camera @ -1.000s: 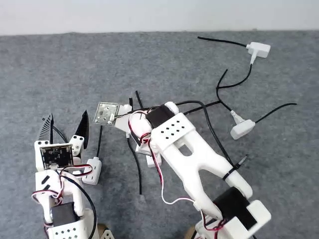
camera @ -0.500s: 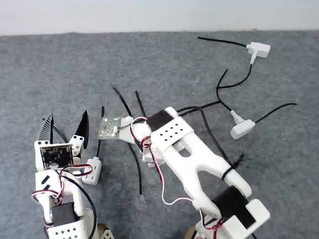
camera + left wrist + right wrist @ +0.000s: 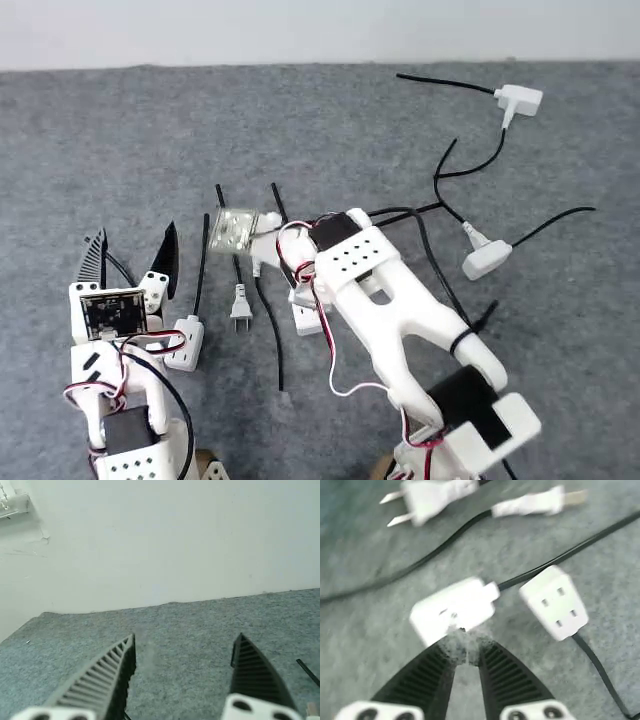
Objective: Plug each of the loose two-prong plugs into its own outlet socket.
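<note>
A white two-prong plug lies on the grey mat between the arms, prongs toward the front; it also appears as the plug beside a second white plug. My right gripper is shut with nothing in it, tips just short of a white outlet socket; another socket lies beside it. The right arm covers most of these sockets. My left gripper is open above the mat at front left, with a socket next to it. Its fingers hold nothing.
Two more white sockets on black cords lie at the right and far right back. Black cables cross the middle of the mat. A white wall rises behind the mat's far edge.
The right wrist moved slightly lower and a little sideways. A white plug that was out of sight now lies on the mat left of the right arm. The left arm stayed still.
</note>
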Controlling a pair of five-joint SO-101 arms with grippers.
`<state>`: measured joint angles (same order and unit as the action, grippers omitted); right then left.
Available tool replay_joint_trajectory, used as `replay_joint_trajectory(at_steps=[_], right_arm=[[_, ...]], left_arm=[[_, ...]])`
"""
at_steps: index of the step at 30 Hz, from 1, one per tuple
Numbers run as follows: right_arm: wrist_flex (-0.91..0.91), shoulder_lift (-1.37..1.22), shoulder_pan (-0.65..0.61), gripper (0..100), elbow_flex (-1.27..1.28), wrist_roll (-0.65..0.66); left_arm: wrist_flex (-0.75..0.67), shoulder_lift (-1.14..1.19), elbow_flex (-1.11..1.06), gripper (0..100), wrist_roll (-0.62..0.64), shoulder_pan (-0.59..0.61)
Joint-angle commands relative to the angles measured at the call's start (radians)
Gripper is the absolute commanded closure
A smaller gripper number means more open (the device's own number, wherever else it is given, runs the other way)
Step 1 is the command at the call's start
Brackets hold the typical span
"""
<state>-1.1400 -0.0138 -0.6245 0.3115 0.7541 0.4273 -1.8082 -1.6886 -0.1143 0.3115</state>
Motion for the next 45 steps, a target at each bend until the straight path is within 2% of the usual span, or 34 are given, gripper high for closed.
replay_joint_trajectory(at_steps=[1,5,9,12,18,29,36,45], right_arm=[[0.116,-0.036,-0.054,92.6,-0.052,-0.232],[0.176,-0.114,-0.127,82.0,-0.123,-0.468],[0.219,-0.226,-0.188,89.8,-0.259,-0.643],[0.18,-0.315,-0.214,93.7,-0.387,-0.726],[0.071,-0.495,-0.254,86.4,-0.575,-0.786],[-0.045,-0.598,-0.251,87.6,-0.735,-1.016],[-0.111,-0.602,-0.252,87.6,-0.795,-1.025],[-0.151,-0.604,-0.242,87.2,-0.792,-1.105]], left_arm=[[-0.037,-0.009,0.008,70,-0.005,-0.002],[-0.037,-0.011,0.022,70,-0.008,0.014],[-0.032,-0.011,0.081,70,0.018,0.112],[-0.031,-0.008,0.117,70,0.069,0.198],[-0.031,-0.011,0.142,70,0.078,0.275],[-0.031,-0.011,0.15,70,0.078,0.279],[-0.031,-0.011,0.15,70,0.078,0.279],[-0.031,-0.011,0.15,70,0.078,0.279]])
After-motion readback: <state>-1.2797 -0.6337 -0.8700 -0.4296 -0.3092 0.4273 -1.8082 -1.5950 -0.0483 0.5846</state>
